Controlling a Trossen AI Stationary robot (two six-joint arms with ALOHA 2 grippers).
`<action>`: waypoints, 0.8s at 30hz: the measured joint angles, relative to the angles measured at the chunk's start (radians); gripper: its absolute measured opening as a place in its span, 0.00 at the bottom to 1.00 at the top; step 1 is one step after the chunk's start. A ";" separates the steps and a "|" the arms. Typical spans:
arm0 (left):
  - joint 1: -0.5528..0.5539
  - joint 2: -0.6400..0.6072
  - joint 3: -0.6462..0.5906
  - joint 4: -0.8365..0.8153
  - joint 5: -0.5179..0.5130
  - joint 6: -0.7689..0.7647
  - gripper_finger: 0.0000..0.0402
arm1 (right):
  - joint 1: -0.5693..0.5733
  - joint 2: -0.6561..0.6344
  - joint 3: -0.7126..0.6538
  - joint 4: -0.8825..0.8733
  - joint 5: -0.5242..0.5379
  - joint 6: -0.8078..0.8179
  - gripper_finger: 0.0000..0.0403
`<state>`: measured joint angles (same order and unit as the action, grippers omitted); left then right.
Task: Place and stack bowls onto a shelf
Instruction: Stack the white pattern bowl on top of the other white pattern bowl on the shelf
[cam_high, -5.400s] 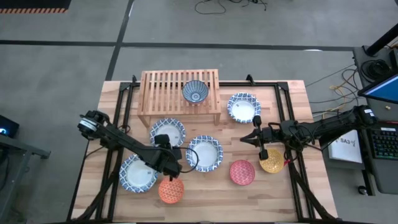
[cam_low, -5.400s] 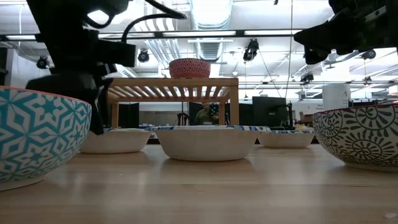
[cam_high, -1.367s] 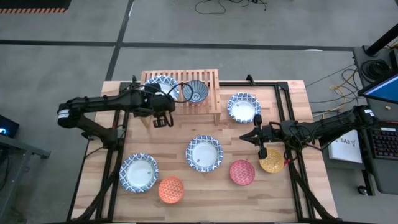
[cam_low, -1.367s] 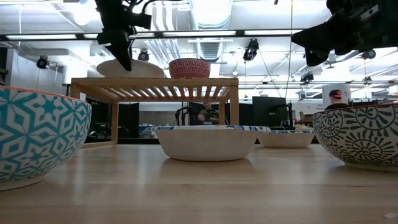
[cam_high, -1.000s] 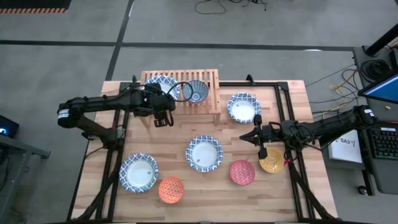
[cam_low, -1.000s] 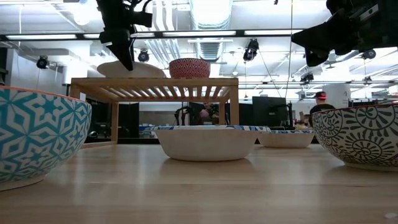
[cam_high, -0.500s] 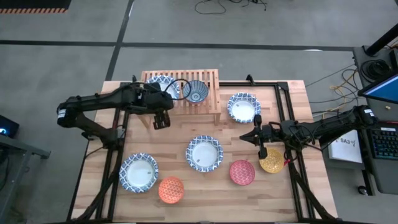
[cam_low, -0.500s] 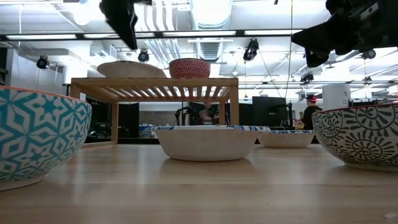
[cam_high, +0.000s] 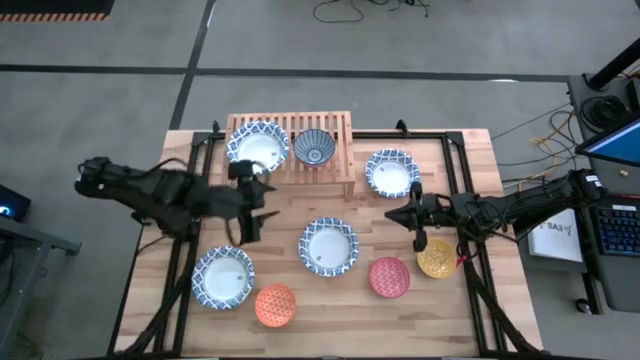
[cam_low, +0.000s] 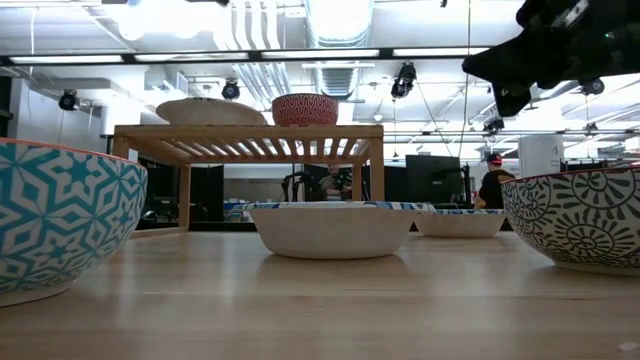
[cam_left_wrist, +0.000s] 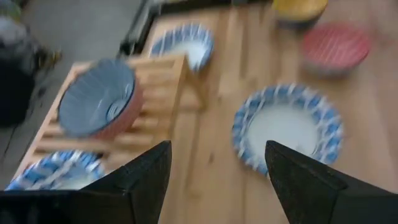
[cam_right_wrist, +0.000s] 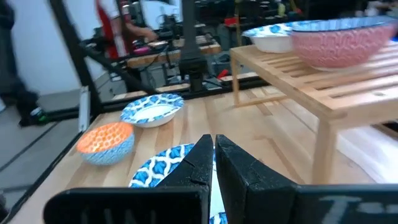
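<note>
Two bowls (cam_high: 256, 146) fill most of the shelf; only a narrow strip free at right.

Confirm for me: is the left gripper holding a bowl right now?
No, the left gripper hangs open and empty over bare table, with the wide bowl resting on the shelf.

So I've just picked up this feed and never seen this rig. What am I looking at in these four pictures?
Two dark robot arms work at a light wooden table. One picture looks straight down, one looks level across the tabletop, and two come from cameras on the arms' wrists. The left hand is open and empty, in front of the low slatted wooden shelf. The right hand is shut on nothing, over the table's right side. On the shelf sit a wide blue-patterned bowl and a small dark blue bowl. On the table lie three more wide blue-patterned bowls, a small orange bowl, a small red bowl and a small yellow bowl.
</note>
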<state>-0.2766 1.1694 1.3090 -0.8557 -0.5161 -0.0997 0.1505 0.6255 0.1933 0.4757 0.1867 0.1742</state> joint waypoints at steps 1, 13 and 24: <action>-0.029 -0.020 -0.035 0.057 -0.022 -0.005 0.60 | 0.000 0.002 0.005 -0.002 0.024 0.020 0.02; -0.200 -0.111 -0.371 0.558 -0.405 0.092 0.59 | -0.007 0.201 0.361 -0.770 0.236 0.557 0.02; -0.224 -0.147 -0.410 0.439 -0.567 0.094 0.59 | -0.077 0.474 0.740 -1.467 0.134 0.791 0.02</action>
<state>-0.5011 1.0226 0.8992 -0.4168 -1.0828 -0.0054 0.0737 1.0993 0.9334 -0.9916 0.3206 0.9653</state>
